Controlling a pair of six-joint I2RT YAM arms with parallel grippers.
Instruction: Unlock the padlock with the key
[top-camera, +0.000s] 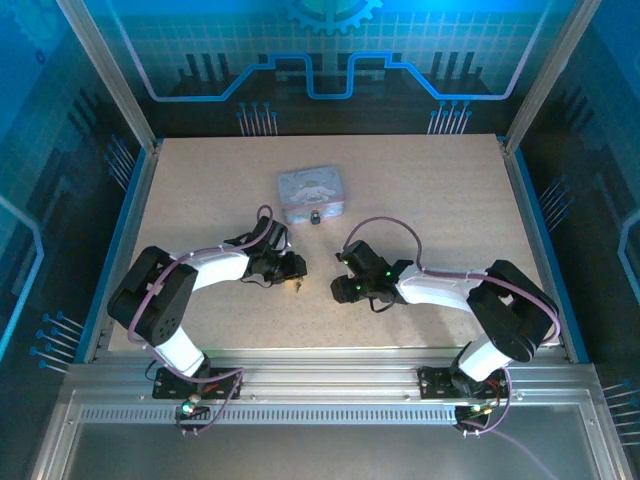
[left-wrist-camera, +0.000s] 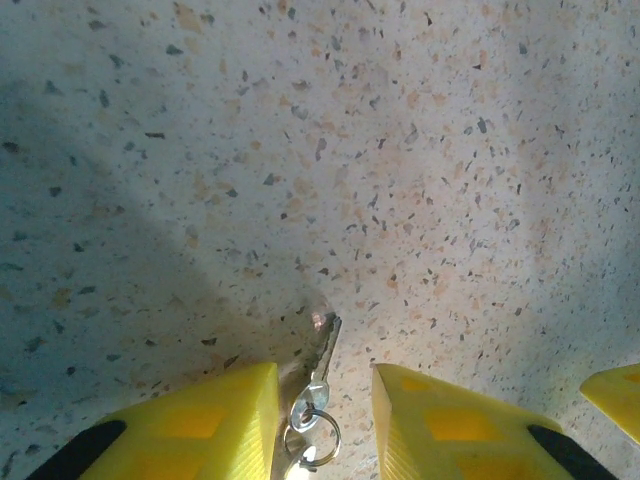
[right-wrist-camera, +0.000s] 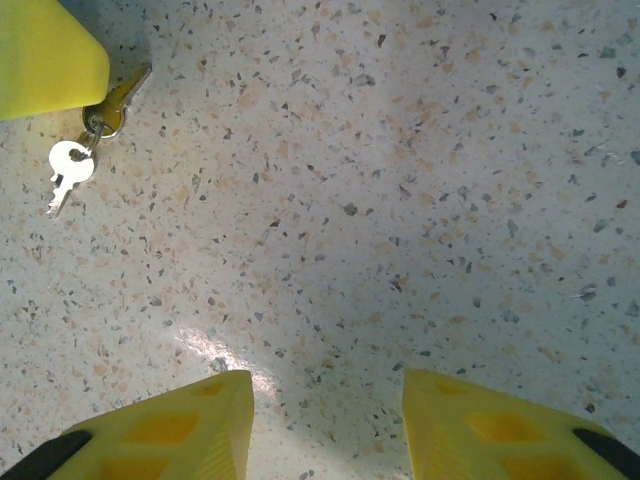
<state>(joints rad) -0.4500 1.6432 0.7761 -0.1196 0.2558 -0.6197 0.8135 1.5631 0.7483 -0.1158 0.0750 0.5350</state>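
The bench (top-camera: 200, 190) is a pale, matte slab of speckled stone-look composite, flecked with grey and tan grains. Near its far middle sits a tin (top-camera: 311, 190), a rounded-corner rectangular box of silver-grey metal with a printed lid. The padlock (top-camera: 315, 217) rests just beside the tin's near edge, a tiny dark block too small to show any detail from above.

The left tool (left-wrist-camera: 325, 372) is low over the bench, and its fingers (left-wrist-camera: 200, 425) are blocky wedges of yellow plastic with ribbed inner faces and black backing. They stand apart. The key (left-wrist-camera: 324, 345), a thin flat sliver of metal with a notched blade, lies in the gap close against the left-hand finger and clear of the other. Its bow hangs on a small wire ring (left-wrist-camera: 318, 428) of bright steel. From the right wrist camera the same ring carries a second key (right-wrist-camera: 68, 170), shiny silver, flat on the bench with its round bow and short blade plain to see.

The right tool (right-wrist-camera: 325, 385) has the same yellow wedge fingers, spread with bare bench between them, near the left tool and well short of the keys.

Counted: one padlock, one tin, two keys on one ring, two arms in white shells with black joints, two tools with two fingers each.
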